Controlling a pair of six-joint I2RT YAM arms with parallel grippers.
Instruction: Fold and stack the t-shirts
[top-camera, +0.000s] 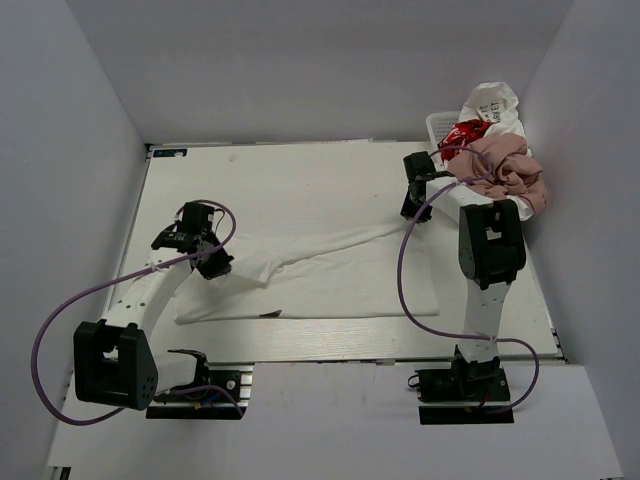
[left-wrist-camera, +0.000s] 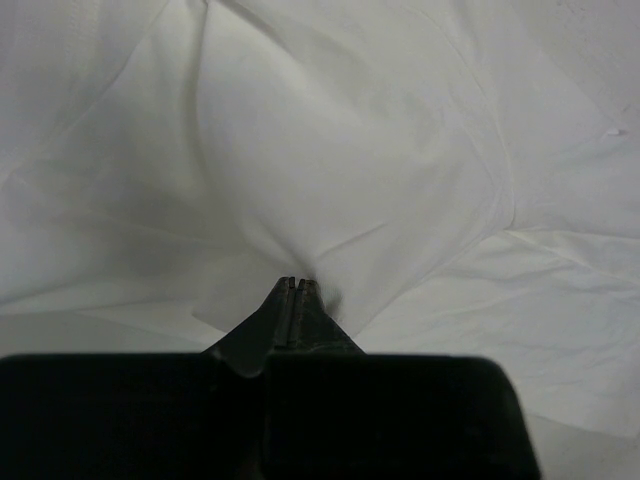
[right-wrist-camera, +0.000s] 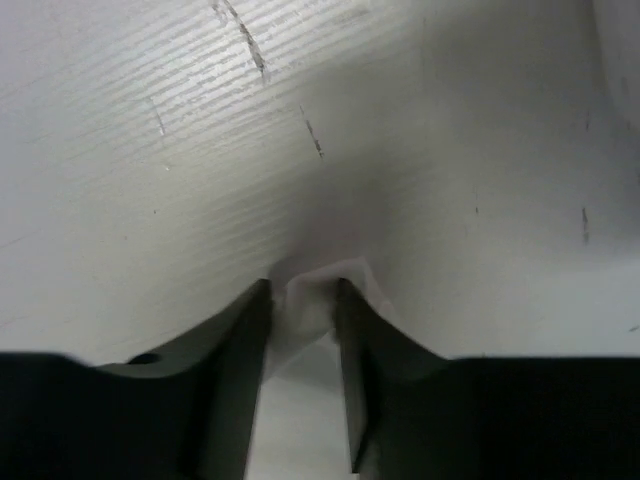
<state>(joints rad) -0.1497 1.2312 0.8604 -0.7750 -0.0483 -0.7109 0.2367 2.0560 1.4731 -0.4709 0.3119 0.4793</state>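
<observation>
The white cloth t-shirt (top-camera: 340, 285) is laid mid-frame, long axis running from left to upper right. Its left end is pinched by the left gripper (left-wrist-camera: 297, 287); the right gripper (right-wrist-camera: 302, 292) is parted around the far tip.

The left arm (top-camera: 150, 290) stretches forward, the left gripper (left-wrist-camera: 297, 284) pinched tight on the white t-shirt (left-wrist-camera: 350, 150); the right arm (top-camera: 488, 250) bends at the elbow, the right gripper (right-wrist-camera: 302, 287) angled down, jaws standing apart
</observation>
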